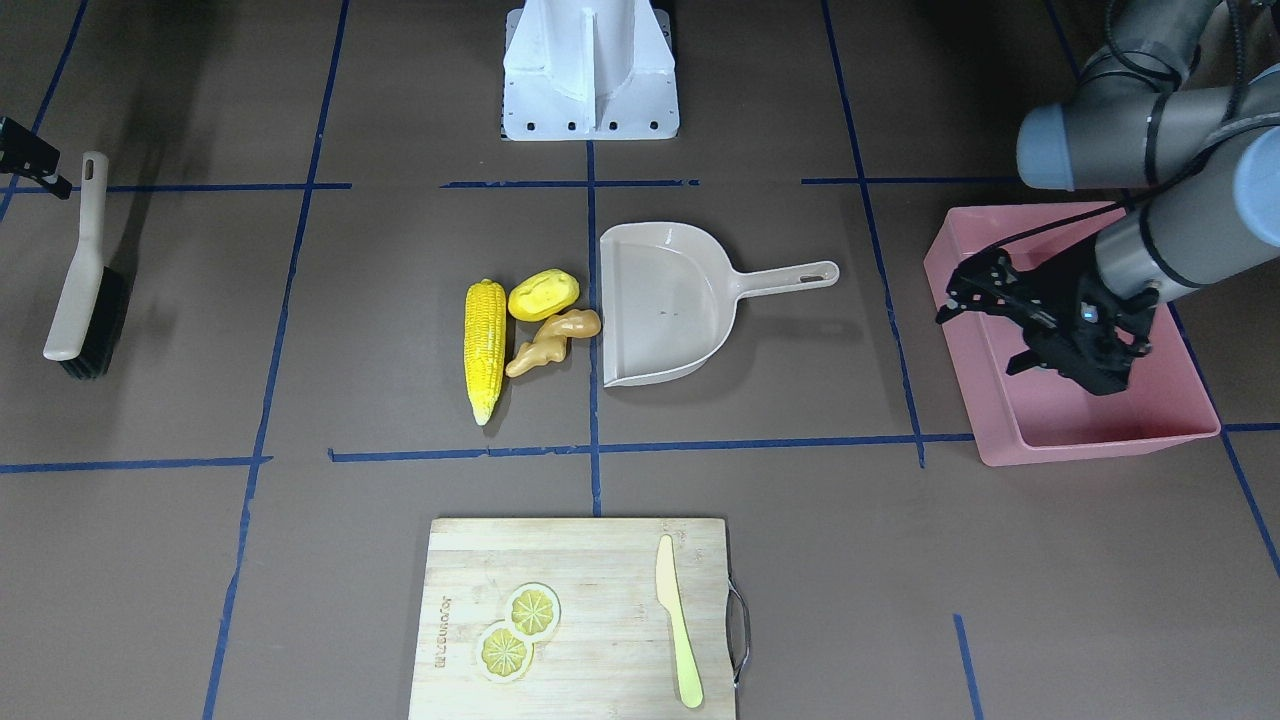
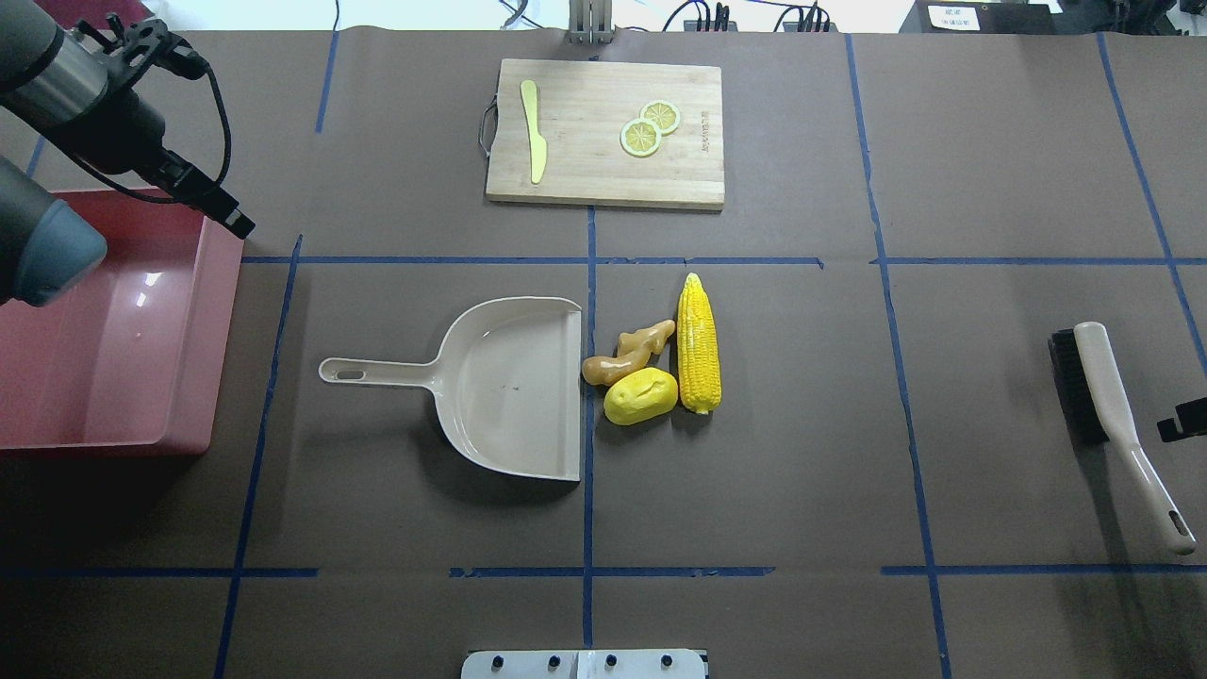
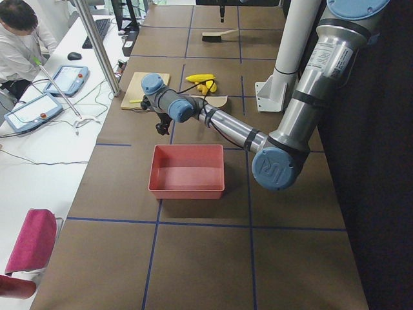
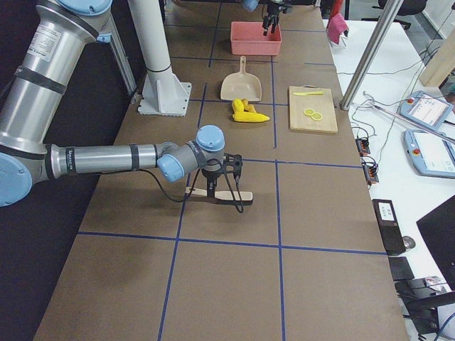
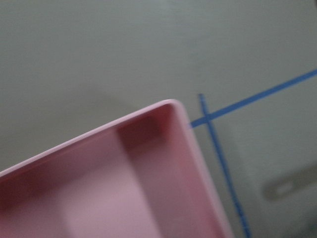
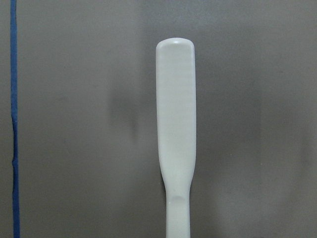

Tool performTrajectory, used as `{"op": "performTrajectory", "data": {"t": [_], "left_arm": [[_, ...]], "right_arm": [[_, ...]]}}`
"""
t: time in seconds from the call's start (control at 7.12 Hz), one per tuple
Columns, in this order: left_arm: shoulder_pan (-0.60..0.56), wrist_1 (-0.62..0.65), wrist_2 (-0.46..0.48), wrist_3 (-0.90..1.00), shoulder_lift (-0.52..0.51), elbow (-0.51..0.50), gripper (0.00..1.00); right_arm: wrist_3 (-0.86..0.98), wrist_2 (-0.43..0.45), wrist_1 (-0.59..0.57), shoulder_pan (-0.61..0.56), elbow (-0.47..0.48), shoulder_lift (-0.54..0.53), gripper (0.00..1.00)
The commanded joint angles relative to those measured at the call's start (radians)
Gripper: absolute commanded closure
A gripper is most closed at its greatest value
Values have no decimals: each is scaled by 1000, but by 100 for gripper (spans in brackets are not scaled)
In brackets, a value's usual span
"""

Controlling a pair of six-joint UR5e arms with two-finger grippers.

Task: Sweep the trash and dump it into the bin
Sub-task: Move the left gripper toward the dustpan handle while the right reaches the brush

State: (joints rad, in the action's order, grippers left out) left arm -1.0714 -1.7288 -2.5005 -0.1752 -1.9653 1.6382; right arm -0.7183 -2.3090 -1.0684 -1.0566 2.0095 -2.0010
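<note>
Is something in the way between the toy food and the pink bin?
Yes: the dustpan lies between the corn, potato and ginger and the bin, its open mouth toward the food. Nothing else visible does.

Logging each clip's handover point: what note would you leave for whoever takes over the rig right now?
Left gripper: looks open, empty, above the pink bin.
Right gripper: over the brush, mostly out of view, state unclear.
Corn cob, potato lump and ginger root lie together on the table at the dustpan's open lip. Dustpan and bin are empty.
Done: nothing swept.
Left: grasp brush and dustpan, sweep all three in, dump into bin.
</note>
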Motion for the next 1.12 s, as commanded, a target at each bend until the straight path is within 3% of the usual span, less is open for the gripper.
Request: {"op": "performTrajectory", "data": {"t": [0.0, 0.14, 0.56, 0.84, 0.98], "left_arm": [[53, -81, 47, -6, -10, 2, 1], [60, -113, 104, -7, -10, 0, 1], [87, -132, 112, -10, -12, -8, 0], [87, -133, 112, -7, -26, -11, 0], [97, -133, 114, -7, -30, -12, 0]], "right_arm": [[-193, 141, 120, 163, -20, -12, 1], [-217, 141, 154, 182, -52, -12, 1], [-321, 157, 257, 246, -115, -10, 7], [-339, 174, 265, 259, -115, -13, 29], [-328, 175, 265, 259, -118, -19, 56]]}}
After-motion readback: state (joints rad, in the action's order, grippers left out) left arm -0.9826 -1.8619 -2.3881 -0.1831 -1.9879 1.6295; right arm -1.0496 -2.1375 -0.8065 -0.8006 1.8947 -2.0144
